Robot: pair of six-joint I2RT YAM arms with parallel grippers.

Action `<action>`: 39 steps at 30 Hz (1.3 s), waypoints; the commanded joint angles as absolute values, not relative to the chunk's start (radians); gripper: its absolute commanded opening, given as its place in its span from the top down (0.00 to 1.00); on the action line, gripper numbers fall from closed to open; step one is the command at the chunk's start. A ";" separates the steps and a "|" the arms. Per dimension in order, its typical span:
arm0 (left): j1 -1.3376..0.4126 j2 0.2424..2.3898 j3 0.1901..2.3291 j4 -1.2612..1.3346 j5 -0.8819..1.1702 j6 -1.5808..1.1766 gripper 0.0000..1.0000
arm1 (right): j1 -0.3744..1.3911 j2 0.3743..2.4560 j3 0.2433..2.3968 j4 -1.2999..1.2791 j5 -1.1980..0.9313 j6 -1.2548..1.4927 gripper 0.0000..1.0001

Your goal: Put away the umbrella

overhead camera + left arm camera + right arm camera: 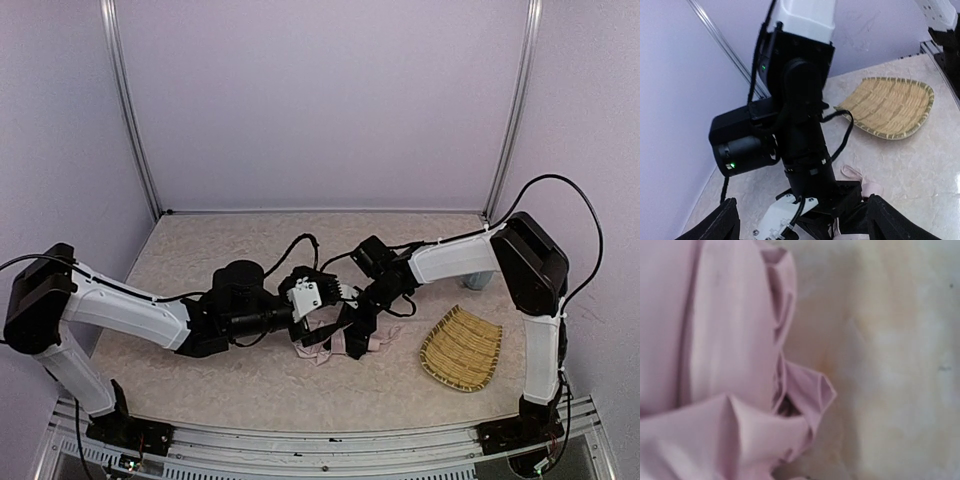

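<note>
The umbrella (345,345) lies folded and crumpled on the table at the centre, pale pink fabric. My right gripper (358,322) is down on it from above. Its wrist view is half filled by pink folds (715,340) at very close range, and its fingers do not show. My left gripper (312,300) is above the umbrella. Its black fingers (727,222) stand wide apart at the bottom corners of the left wrist view, with the right arm's wrist and a bit of pink fabric (867,189) between them.
A woven straw tray (462,348) lies on the table to the right of the umbrella; it also shows in the left wrist view (890,107). A small grey object (478,281) stands behind the right arm. Walls close in the back and sides.
</note>
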State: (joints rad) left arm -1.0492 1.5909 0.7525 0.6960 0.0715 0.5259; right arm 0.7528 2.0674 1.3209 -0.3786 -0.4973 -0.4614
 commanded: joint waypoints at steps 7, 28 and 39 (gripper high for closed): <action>-0.987 1.752 0.859 0.251 0.212 0.849 0.14 | 0.764 2.090 1.293 -0.428 -0.425 -0.443 1.00; -0.991 2.052 1.079 -0.057 -0.083 0.861 0.49 | 0.738 2.094 1.310 -0.427 -0.457 -0.410 1.00; -0.978 2.056 1.088 -0.079 -0.100 0.827 1.00 | 0.705 2.060 1.298 -0.431 -0.449 -0.380 1.00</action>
State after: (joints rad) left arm -1.0039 1.9820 1.1061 0.0631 -0.0254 0.8677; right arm 0.7208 2.0659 1.3231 -0.3653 -0.4789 -0.4015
